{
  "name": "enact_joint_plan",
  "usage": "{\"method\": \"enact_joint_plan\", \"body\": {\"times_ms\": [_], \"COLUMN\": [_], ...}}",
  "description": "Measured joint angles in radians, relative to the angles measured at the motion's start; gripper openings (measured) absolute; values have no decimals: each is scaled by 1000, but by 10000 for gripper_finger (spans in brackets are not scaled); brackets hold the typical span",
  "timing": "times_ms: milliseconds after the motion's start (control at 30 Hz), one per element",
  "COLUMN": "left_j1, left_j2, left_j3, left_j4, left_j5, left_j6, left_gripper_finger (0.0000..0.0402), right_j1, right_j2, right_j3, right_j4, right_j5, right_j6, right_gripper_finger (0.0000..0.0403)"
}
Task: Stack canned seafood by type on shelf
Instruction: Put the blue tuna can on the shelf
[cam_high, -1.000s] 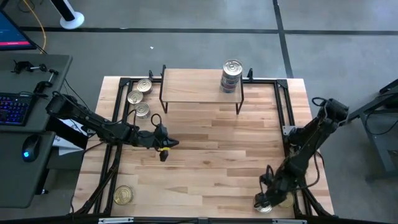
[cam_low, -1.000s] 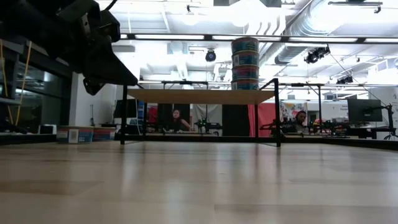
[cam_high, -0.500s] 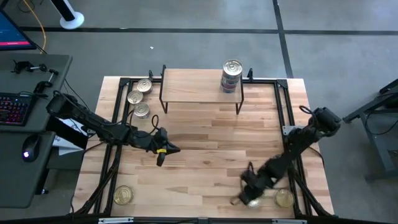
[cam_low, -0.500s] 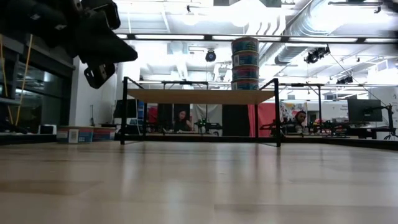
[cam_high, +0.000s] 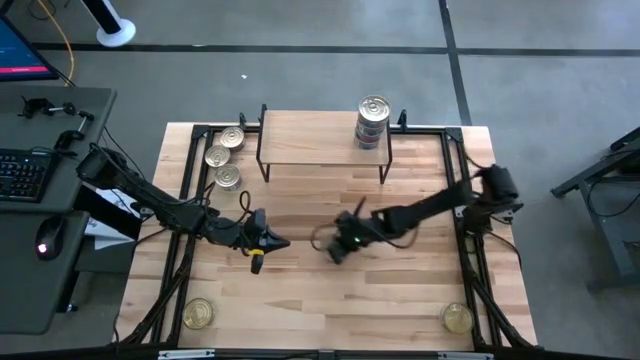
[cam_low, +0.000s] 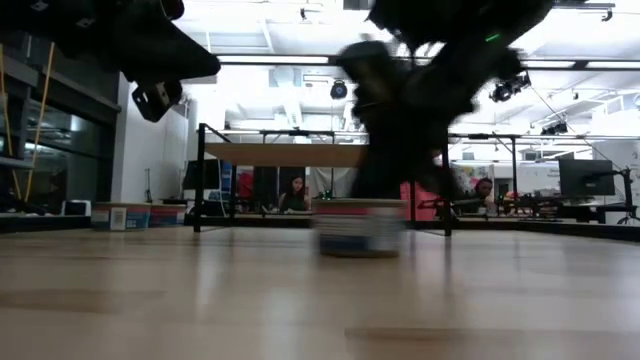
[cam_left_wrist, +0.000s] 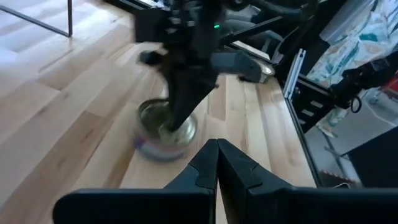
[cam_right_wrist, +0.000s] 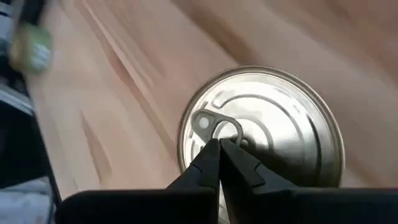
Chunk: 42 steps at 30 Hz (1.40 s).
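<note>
Since the earlier frames the right arm has swung from the near right corner to mid-table, and a tin now sits there under its gripper; one gold tin (cam_high: 456, 318) remains at that corner.

Nearest in the low view, that tin (cam_low: 358, 227) stands flat on the wood. The right gripper (cam_right_wrist: 219, 151) has its fingers pinched together with nothing between them, tips resting on the silver lid at the pull tab. The tin seems to be pushed or dragged rather than carried. The risk I see is a slip: closed tips on smooth metal can skate off, or catch the ring and tip the tin or lift the tab.

Just beside it, the left gripper (cam_left_wrist: 216, 163) hangs above the table with its fingers also pressed together, empty, pointing at the same tin. With both arms this near, a collision is possible if either moves in.

Farther back, the shelf (cam_high: 320, 135) carries a stack of tins (cam_high: 372, 121) at its right end. A sliding tin cannot climb onto the riser, so it needs a proper grasp first; a clumsy placement could topple the stack. Three loose tins (cam_high: 222, 158) lie just left of the shelf, and another (cam_high: 198, 313) at the near left corner.
</note>
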Motion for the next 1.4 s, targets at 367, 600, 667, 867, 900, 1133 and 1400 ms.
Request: {"method": "enact_joint_plan", "body": {"times_ms": [367,600,667,867,900,1133,1400], "left_j1": [48,122,140,168,167,150,126], "left_j2": [31,227,284,346,346,351,352], "left_j3": [0,128,178,231,231,232,207], "left_j4": [-9,-242,-331,-380,-380,-429,-426], "left_j5": [-11,46,47,36,37,45,16], "left_j6": [246,381,399,381,381,389,317], "left_gripper_finger": [0,0,0,0,0,0,0], "right_j1": [-36,-18,-27,-53,-53,-39,-26], "right_j2": [5,8,29,117,129,161,152], "right_j3": [290,230,213,212,212,211,281], "right_j4": [-333,-467,-427,-311,-286,-183,-211], "right_j5": [-88,-35,-14,14,9,38,43], "right_j6": [-366,-399,-394,-397,-398,-377,-426], "right_gripper_finger": [0,0,0,0,0,0,0]}}
